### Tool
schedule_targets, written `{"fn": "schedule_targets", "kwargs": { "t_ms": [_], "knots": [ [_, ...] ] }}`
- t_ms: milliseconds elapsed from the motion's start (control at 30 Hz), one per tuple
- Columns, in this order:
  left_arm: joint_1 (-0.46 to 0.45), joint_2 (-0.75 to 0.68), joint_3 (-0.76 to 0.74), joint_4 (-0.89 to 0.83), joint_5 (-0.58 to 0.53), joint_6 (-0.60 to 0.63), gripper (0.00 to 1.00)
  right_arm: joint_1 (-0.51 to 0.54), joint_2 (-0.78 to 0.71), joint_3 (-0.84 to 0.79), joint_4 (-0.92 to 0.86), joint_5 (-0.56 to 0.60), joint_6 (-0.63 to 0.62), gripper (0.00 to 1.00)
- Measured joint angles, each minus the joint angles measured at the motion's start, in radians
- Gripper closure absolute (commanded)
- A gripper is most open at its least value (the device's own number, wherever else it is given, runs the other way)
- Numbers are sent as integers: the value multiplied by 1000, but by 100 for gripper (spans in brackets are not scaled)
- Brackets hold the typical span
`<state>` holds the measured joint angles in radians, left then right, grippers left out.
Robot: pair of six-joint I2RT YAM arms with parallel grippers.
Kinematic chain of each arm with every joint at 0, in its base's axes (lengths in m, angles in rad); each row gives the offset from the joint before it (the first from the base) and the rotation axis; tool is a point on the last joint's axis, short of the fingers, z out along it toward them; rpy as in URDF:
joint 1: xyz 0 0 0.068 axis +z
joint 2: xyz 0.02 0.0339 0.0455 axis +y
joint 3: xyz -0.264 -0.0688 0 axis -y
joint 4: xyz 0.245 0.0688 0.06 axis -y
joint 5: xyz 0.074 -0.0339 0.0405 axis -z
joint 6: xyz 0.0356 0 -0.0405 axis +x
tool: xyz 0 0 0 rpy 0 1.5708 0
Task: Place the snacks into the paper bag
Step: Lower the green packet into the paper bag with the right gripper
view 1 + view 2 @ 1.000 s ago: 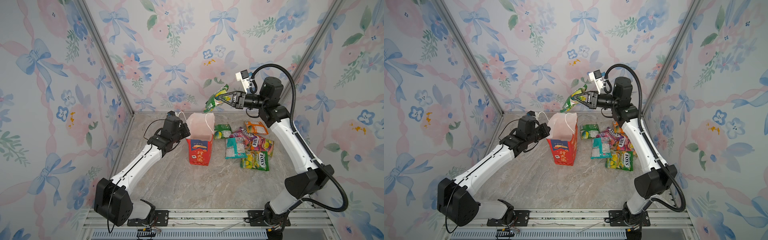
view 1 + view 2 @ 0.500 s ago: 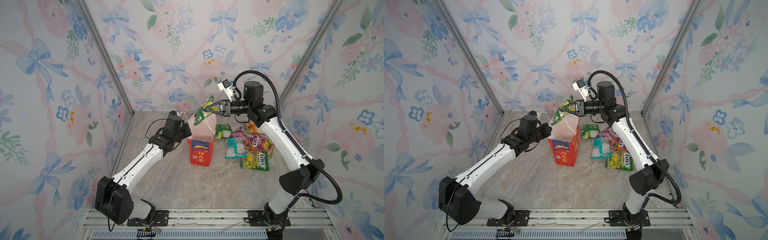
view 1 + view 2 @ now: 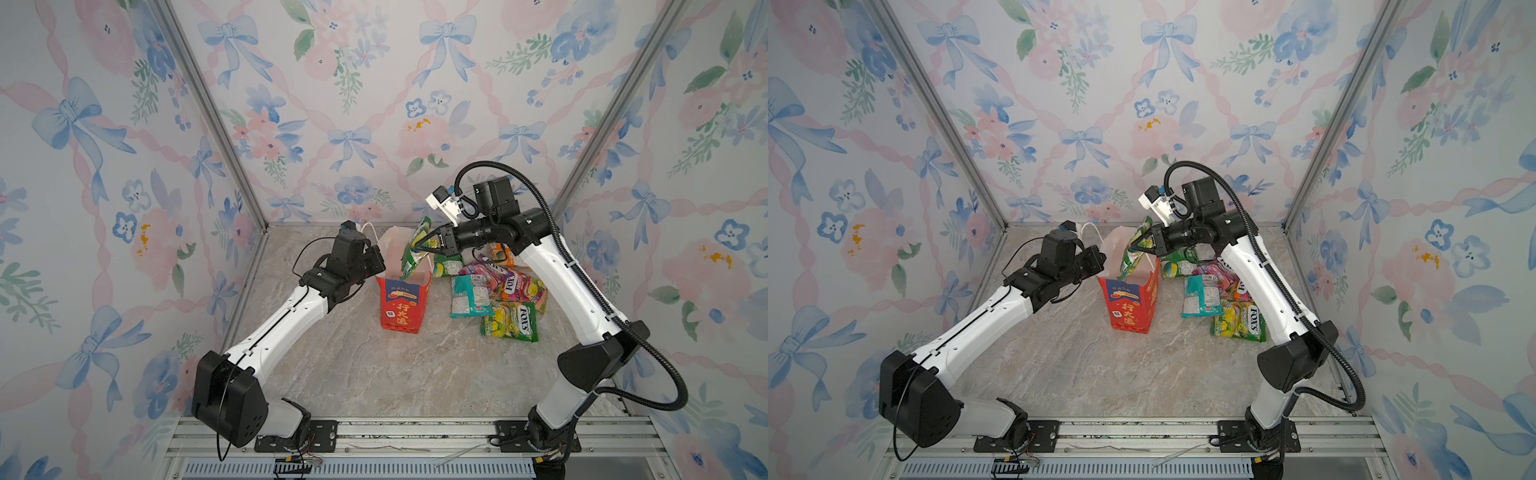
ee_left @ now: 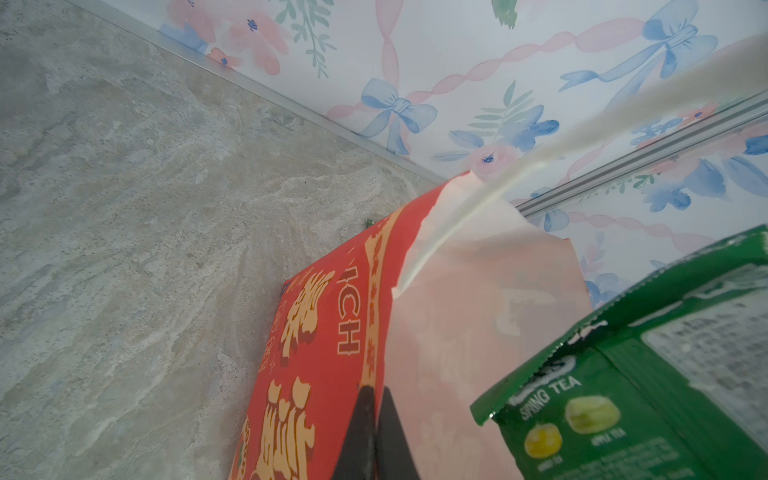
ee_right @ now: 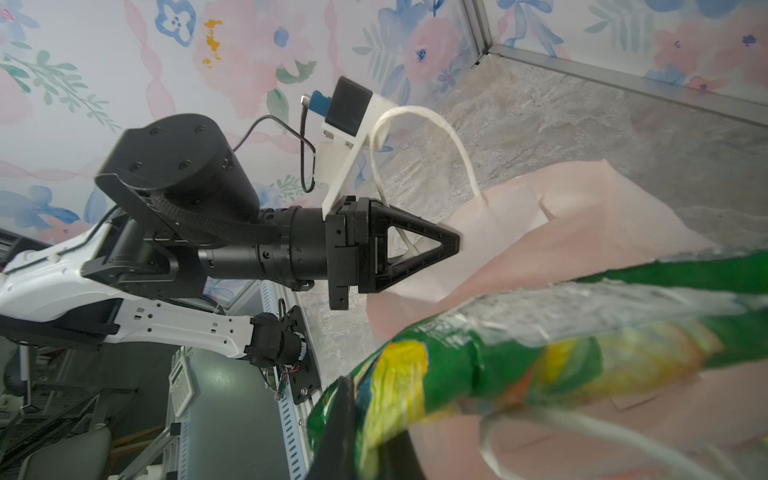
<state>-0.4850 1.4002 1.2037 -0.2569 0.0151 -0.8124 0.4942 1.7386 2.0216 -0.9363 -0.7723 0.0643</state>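
Over the red paper bag (image 3: 401, 305) mouth, the right gripper (image 3: 420, 245) is clamped on a green Spring Tea packet (image 3: 411, 259) w/ its lower end dipping inside. The left gripper (image 3: 377, 266) is closed, pinching the bag rim. Rec.: lower the packet deeper, clear of the cord handle (image 3: 368, 227), before release.

We see white shells and black joints on both the left arm (image 3: 282, 320) at lower left and the right arm (image 3: 569, 282) at right of a top view, a black ribbed hose (image 3: 664, 361) looping beside the latter. The left gripper (image 5: 453, 245) has black triangular fingers (image 5: 415, 226) and a white camera bracket (image 5: 349, 166).
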Motion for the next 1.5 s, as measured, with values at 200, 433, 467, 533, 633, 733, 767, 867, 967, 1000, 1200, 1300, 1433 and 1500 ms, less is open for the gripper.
{"fn": "schedule_targets", "kwargs": {
  "t_ms": [200, 433, 467, 533, 633, 733, 767, 867, 967, 1000, 1200, 1300, 1433, 1500],
  "knots": [
    [-5, 2, 2, 0, 0, 0, 100, 31, 0, -1, -86, 156, -61, 100],
    [-6, 2, 2, 0, -1, 0, 100, 34, -1, -31, -93, 258, -81, 100],
    [-7, 2, 2, 0, -1, 0, 100, 36, -1, -32, -93, 270, -81, 100],
    [-10, 2, 2, 0, -3, 0, 100, 38, -1, -32, -92, 286, -80, 100],
    [-12, 3, 3, 0, -4, 0, 100, 39, -1, -32, -79, 299, -79, 100],
    [-12, 5, 3, 0, -4, 0, 100, 39, -1, -32, -55, 307, -69, 100],
    [-13, 5, 4, 0, -4, 0, 100, 39, -1, -32, -47, 307, -65, 100],
    [-17, 5, 5, 0, -5, 0, 100, 39, -1, -32, -20, 306, -52, 100],
    [-23, 5, 5, 0, -8, 0, 100, 39, -1, -32, 11, 303, -36, 100],
    [-24, 5, 5, 0, -7, 0, 100, 39, -1, -32, 21, 300, -29, 100],
    [-26, 5, 5, 0, -7, 0, 100, 35, -3, -45, 84, 257, 14, 100],
    [-26, 5, 5, 0, -7, 0, 100, 23, -10, -78, 128, 232, 43, 100],
    [-26, 5, 5, 0, -8, 0, 100, 6, -18, -109, 163, 208, 76, 100],
    [-26, 6, 5, 0, -7, 0, 100, -5, -26, -129, 191, 178, 98, 100]
  ]
}}
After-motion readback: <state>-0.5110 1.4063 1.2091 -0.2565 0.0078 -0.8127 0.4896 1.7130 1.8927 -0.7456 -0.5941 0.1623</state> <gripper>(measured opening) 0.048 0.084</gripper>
